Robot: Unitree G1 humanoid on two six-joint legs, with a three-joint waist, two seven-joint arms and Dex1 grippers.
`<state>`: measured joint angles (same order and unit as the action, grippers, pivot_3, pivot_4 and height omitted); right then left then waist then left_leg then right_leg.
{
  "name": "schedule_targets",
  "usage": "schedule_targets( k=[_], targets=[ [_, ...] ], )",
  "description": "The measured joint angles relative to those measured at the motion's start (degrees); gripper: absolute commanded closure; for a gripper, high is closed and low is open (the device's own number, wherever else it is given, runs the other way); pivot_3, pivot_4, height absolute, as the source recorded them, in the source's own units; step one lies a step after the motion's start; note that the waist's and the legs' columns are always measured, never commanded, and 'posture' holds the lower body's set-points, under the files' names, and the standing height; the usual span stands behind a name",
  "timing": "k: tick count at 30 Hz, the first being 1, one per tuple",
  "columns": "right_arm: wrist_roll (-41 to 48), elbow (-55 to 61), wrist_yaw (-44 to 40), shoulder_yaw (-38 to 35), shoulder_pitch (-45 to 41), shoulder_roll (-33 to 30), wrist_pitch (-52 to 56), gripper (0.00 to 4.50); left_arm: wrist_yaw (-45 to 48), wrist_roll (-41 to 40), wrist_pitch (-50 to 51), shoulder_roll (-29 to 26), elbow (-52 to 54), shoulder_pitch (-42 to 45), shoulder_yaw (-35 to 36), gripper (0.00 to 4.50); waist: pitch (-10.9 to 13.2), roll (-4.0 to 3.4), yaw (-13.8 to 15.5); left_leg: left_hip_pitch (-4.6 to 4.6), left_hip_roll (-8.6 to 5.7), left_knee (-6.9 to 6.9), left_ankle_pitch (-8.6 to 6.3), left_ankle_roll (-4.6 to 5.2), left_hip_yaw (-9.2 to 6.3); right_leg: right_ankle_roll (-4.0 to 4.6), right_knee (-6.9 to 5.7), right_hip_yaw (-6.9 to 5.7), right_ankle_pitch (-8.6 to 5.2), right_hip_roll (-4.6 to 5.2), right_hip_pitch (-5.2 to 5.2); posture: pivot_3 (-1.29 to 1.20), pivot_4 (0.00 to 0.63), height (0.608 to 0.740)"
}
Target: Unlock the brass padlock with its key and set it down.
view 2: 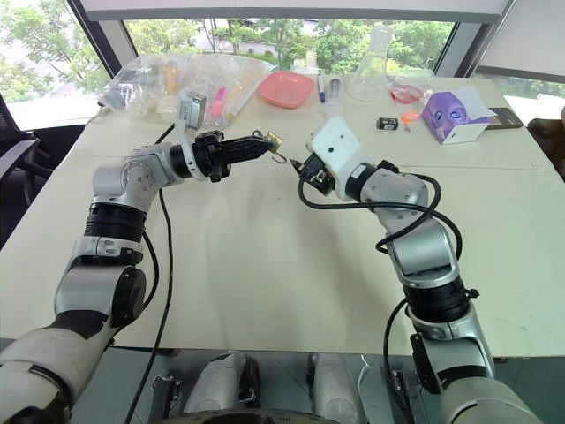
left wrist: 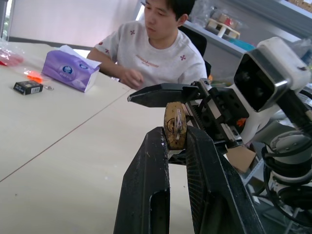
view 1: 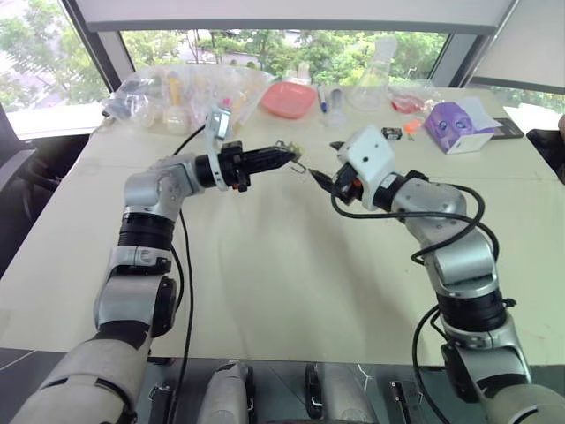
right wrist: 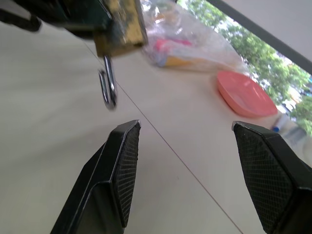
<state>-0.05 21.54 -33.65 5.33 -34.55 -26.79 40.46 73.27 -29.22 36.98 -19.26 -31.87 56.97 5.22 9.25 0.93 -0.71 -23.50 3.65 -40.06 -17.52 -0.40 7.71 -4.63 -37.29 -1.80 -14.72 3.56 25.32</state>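
Note:
The brass padlock is pinched edge-on between the two black fingers of my left gripper, held in the air above the table. Its silvery shackle hangs down below the body. My right gripper faces it from the right, a short way off and not touching. It stands open with nothing between its fingers. In the head views its tips sit just below and right of the padlock. The key lies beside the small box at the table's far side.
At the table's far edge lie clear plastic bags, a pink tray, a glass flask, a small black-and-white box and a purple tissue box. A person sits at the table's right side.

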Motion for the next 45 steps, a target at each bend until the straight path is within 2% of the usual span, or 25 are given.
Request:
schedule_targets(
  k=[7,9,12,16,21,27,29,32,36,42,45],
  targets=[
    [2.1,7.6,-2.4,-3.6,4.2,-8.4,5.7,1.46,-1.4,1.1,-1.2,2.1,-4.6,0.1,-1.2,4.50,0.0,0.00,0.2,-0.02,-0.02,0.00,-0.02,0.03,-0.03,0.00,0.05,0.00,0.00,0.01,-0.02,0.00,0.150,0.733],
    [5.1,12.7,-5.7,-4.0,8.2,-12.6,10.4,1.46,-3.8,1.1,-0.8,3.8,-7.1,0.0,-0.9,4.50,0.0,0.01,0.3,-0.02,-0.02,0.00,-0.05,0.09,-0.04,0.00,0.09,0.00,0.00,0.01,-0.04,0.00,0.150,0.733],
    [9.0,18.2,-8.1,-4.4,12.6,-15.5,16.4,1.46,-9.5,1.0,1.6,7.3,-11.0,-0.3,0.7,4.50,0.0,0.03,0.2,-0.01,-0.03,-0.03,-0.18,0.32,-0.08,0.00,0.08,0.01,0.00,0.01,-0.05,0.00,0.150,0.733],
    [10.9,22.0,-8.4,-4.5,13.9,-18.8,19.7,1.46,-17.2,1.0,5.1,11.4,-14.7,-0.6,2.5,4.50,0.0,0.03,0.0,0.02,-0.02,-0.02,-0.23,0.41,-0.18,0.00,0.06,0.02,0.00,0.00,-0.04,0.00,0.150,0.733],
    [11.8,23.2,-7.0,-4.5,14.0,-19.5,21.8,1.46,-24.9,1.0,9.6,15.7,-18.1,-2.7,4.7,4.50,0.0,0.05,0.1,0.02,-0.02,-0.02,-0.23,0.41,-0.18,0.00,0.06,0.02,0.00,0.01,-0.04,0.00,0.150,0.733],
    [12.7,23.6,-4.9,-4.4,15.1,-19.5,22.9,1.46,-31.2,0.0,10.6,16.7,-18.9,-2.3,7.4,4.50,0.0,0.05,0.1,0.06,-0.02,-0.02,-0.23,0.40,-0.18,0.00,0.06,0.02,0.00,0.01,-0.08,0.00,0.150,0.733],
    [12.7,23.9,-4.3,-4.1,15.1,-19.5,22.9,1.41,-31.5,0.0,11.2,16.7,-18.5,-2.4,7.4,3.50,0.0,0.04,0.1,0.07,-0.02,-0.02,-0.21,0.37,-0.18,0.00,0.06,0.02,0.00,0.01,-0.08,0.00,0.150,0.733],
    [12.9,24.0,-3.8,-3.7,15.1,-19.4,22.9,1.41,-32.3,0.0,11.6,16.4,-18.5,-3.2,7.4,2.24,0.0,0.05,0.1,0.07,-0.02,-0.02,-0.14,0.25,-0.17,0.00,0.06,0.02,0.00,0.01,-0.08,0.00,0.150,0.733],
    [13.4,24.0,-3.3,-3.5,14.9,-19.4,22.9,1.41,-32.3,-0.5,13.1,16.0,-16.2,-3.1,7.4,0.13,0.0,0.07,0.1,0.19,-0.02,-0.03,-0.18,0.32,-0.18,0.00,0.07,0.01,0.00,0.01,-0.24,0.00,0.150,0.733],
    [13.9,23.9,-2.9,-3.4,15.0,-19.5,22.9,1.41,-32.9,4.0,11.9,10.6,-4.2,-7.1,-0.5,0.13,-0.1,0.03,-0.5,0.34,0.05,0.03,-0.19,0.33,-0.18,0.02,0.03,0.05,0.00,-0.05,-0.30,0.00,0.150,0.733],
    [14.2,23.9,-2.7,-3.5,15.5,-19.5,22.9,1.41,-33.2,6.1,13.2,4.2,5.1,-11.0,-3.0,0.13,-0.1,0.03,-0.6,0.31,0.07,0.04,-0.09,0.15,-0.16,0.03,-0.01,0.10,0.00,-0.05,-0.23,0.00,0.150,0.733]
  ],
)
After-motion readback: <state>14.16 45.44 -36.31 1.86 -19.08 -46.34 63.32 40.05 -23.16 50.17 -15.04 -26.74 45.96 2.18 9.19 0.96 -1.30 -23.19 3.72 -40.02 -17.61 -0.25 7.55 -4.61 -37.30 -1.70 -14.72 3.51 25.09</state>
